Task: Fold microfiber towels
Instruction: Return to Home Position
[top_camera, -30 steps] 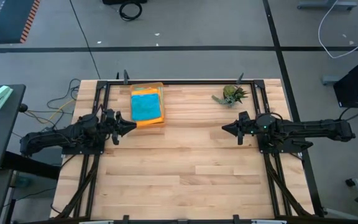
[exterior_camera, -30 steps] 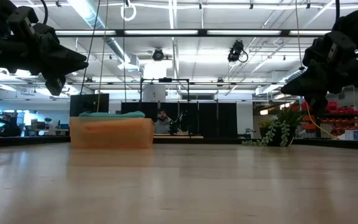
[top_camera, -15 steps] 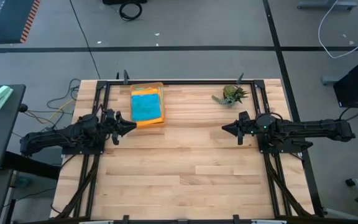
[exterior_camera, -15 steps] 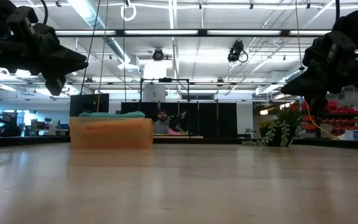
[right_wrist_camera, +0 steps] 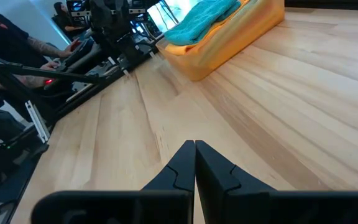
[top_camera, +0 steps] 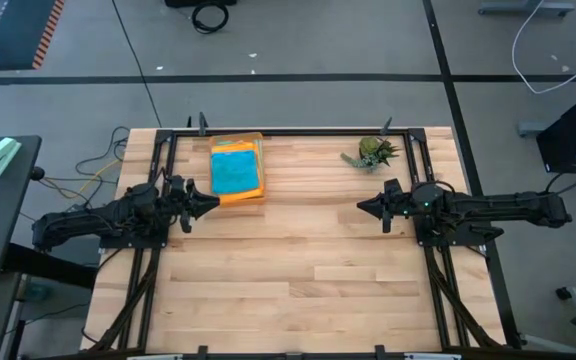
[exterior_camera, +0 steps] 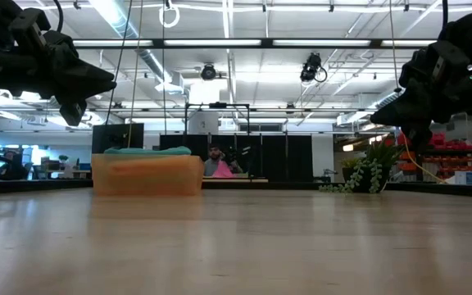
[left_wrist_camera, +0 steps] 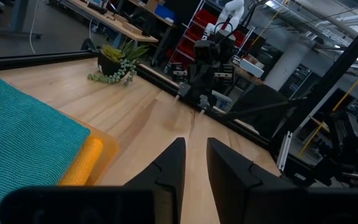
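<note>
Microfiber towels (top_camera: pixel 236 172), soft folded cloths, need no more handling, I judge; the step in hand is only to park both arms. Nearest, at 9 o'clock of the pale wooden worktop (top_camera: pixel 298 270), the left hand (top_camera: pixel 208 203) hangs above the wood, grasping nothing, its fingers parted by a narrow gap. At 3 o'clock the right hand (top_camera: pixel 363 205) hangs at a similar height, clenched on nothing. Farther, at 11 o'clock, the towels lie stacked, a teal one on top, inside the rigid orange rectangular tray (top_camera: pixel 238 199), just beside the left hand's tips. At 1 o'clock stands the small spiky green plant (top_camera: pixel 373 152). To finish well, each arm should pull back slowly and level, the left one away from the tray rim, so the stack is not disturbed.
</note>
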{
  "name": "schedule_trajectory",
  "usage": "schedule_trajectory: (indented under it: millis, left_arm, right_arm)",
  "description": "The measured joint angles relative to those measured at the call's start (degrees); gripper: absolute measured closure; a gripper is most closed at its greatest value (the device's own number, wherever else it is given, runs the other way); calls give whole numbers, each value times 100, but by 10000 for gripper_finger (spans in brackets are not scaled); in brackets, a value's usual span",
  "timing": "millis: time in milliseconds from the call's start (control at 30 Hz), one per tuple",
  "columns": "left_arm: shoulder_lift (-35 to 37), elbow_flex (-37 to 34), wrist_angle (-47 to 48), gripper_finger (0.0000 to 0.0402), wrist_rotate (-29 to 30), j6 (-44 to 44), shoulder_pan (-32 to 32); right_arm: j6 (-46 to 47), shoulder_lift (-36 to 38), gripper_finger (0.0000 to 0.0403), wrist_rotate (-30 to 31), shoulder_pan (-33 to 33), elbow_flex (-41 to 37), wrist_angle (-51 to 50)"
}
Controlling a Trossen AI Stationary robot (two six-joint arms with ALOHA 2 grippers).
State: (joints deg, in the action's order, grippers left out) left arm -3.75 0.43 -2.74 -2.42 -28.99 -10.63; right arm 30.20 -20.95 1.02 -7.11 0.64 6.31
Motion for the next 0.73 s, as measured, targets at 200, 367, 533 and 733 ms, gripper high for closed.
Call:
schedule_trajectory:
  millis: [200, 367, 533, 733]
  left_arm:
    - [1, 0, 0, 327, 0, 0, -1]
    - [2, 0, 0, 320, 0, 0, -1]
    - [0, 0, 0, 322, 0, 0, -2]
    - [1, 0, 0, 330, 0, 0, -1]
  right_arm:
    - [2, -2, 385, 0, 0, -1, 0]
    - [0, -2, 385, 0, 0, -2, 0]
    - [0, -2, 385, 0, 0, 0, 0]
    - [1, -1, 385, 0, 0, -1, 0]
